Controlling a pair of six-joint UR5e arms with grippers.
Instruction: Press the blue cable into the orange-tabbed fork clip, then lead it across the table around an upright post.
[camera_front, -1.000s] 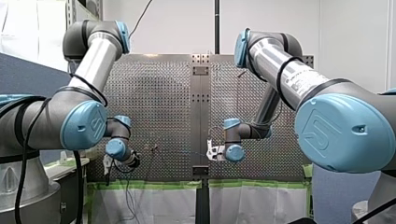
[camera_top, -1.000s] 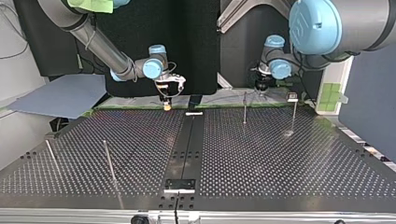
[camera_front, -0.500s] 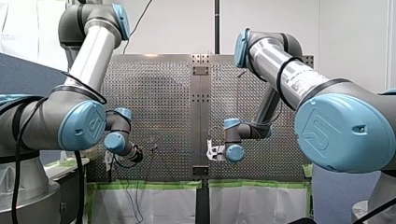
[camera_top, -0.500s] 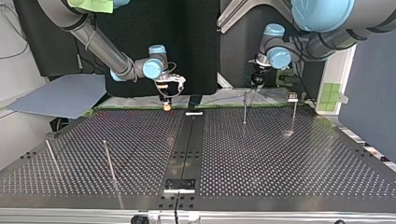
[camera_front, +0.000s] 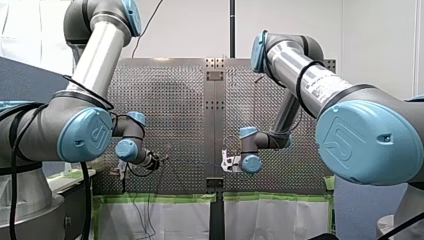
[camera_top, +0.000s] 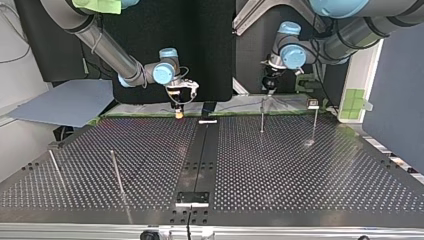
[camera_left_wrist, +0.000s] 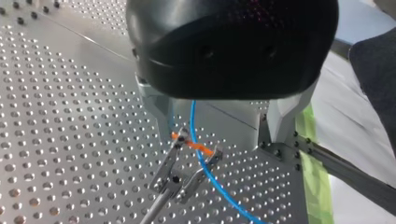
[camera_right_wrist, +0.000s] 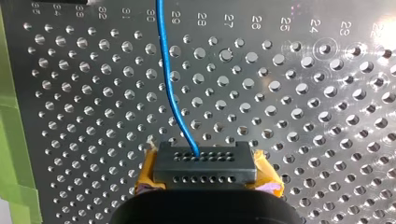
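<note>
Starting at 9 o'clock in the front view: got my left gripper (camera_front: 156, 161) hovering right over the fork clip (camera_left_wrist: 177, 179), metal fingers (camera_left_wrist: 282, 123) spread wide and clamping nothing. Seeing the blue cable (camera_left_wrist: 200, 158) passing between those fingers and down through the fork, just beside the orange tab (camera_left_wrist: 196, 147). Can't tell whether fully seated or only resting in the mouth.

Moving toward 3 o'clock: same cable strung nearly level across the gap to my right gripper (camera_front: 226, 164). Closed tight on the cable there, yellow pads (camera_right_wrist: 267, 179) peeking out on both sides, blue line vanishing into the grip.

Handling guess: thin, light, floppy, probably a bit springy, so expect popping back out of the fork without some tension. Looks slick too, so pinch firmly rather than cradle. Best to grab close beside the clip for the push, then hold a little way along the free run for the routing. Go easy on the clip, perched on a skinny stem (camera_left_wrist: 157, 203) and likely to flex.

Further over on that side, switching to the top view: upright post (camera_top: 116, 172) at roughly 7 o'clock from my right gripper, well apart from the cable, another rod (camera_top: 55, 167) at 9 o'clock from it. No wrapping done yet.
</note>
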